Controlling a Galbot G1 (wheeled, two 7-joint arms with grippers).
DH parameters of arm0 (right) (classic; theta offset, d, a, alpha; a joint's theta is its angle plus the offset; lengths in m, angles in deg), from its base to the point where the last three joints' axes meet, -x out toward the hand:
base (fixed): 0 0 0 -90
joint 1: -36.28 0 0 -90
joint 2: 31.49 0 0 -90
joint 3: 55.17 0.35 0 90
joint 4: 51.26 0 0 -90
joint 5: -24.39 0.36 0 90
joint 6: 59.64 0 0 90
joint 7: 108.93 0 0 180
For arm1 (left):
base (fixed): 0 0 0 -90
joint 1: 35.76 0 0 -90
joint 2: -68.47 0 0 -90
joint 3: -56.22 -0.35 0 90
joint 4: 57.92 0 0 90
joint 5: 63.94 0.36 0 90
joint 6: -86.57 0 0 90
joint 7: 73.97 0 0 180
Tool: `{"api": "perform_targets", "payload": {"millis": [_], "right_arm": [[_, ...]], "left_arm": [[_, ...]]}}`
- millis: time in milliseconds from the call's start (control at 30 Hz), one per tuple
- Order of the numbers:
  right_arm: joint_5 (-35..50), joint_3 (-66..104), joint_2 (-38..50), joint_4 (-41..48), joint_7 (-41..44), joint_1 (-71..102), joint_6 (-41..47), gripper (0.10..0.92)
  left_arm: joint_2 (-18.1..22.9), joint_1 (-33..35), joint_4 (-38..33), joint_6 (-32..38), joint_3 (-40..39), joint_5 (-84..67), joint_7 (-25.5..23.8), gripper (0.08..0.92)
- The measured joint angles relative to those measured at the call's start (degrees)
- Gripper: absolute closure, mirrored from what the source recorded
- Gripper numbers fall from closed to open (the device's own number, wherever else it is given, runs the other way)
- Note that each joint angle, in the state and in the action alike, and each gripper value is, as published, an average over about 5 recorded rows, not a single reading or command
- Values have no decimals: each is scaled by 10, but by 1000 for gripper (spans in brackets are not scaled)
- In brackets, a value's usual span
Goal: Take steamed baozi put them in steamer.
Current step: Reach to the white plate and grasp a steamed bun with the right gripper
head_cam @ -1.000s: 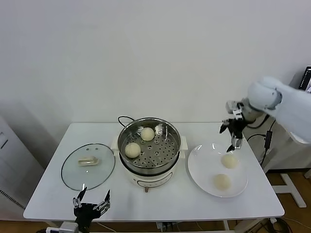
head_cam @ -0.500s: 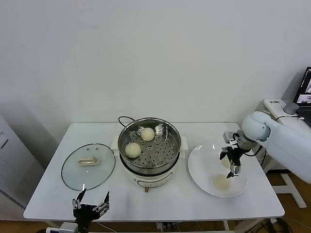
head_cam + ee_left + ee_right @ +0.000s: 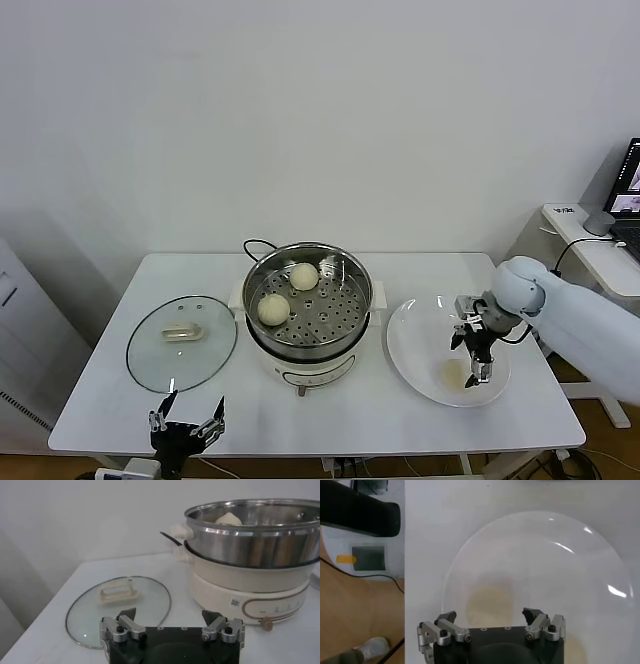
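- Head view: two buns sit in the steamer; the right gripper hangs over the plate, above another bun.
- Left wrist view: left gripper, jaws wide apart and empty, faces the glass lid.
- Right wrist view: jaws spread, holding nothing.

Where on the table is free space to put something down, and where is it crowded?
Bare table lies in front of the steamer and between the glass lid and the near edge. The plate is crowded: the right gripper hangs there over a bun.
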Motion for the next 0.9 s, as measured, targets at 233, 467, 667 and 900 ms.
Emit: {"api": "perform_targets", "payload": {"millis": [233, 467, 667, 900], "right_arm": [[-16, 10, -5, 0, -5, 18, -1, 203], [-27, 19, -9, 4, -13, 31, -2, 203], [-36, 23, -14, 8, -20, 40, -2, 203], [-43, 26, -21, 13, -27, 43, 1, 203]], "left_arm": [[-1, 1, 2, 2, 0, -1, 1, 177], [-2, 0, 4, 2, 0, -2, 1, 177], [-2, -1, 7, 2, -1, -2, 2, 177], [-2, -1, 9, 2, -1, -3, 2, 177]]}}
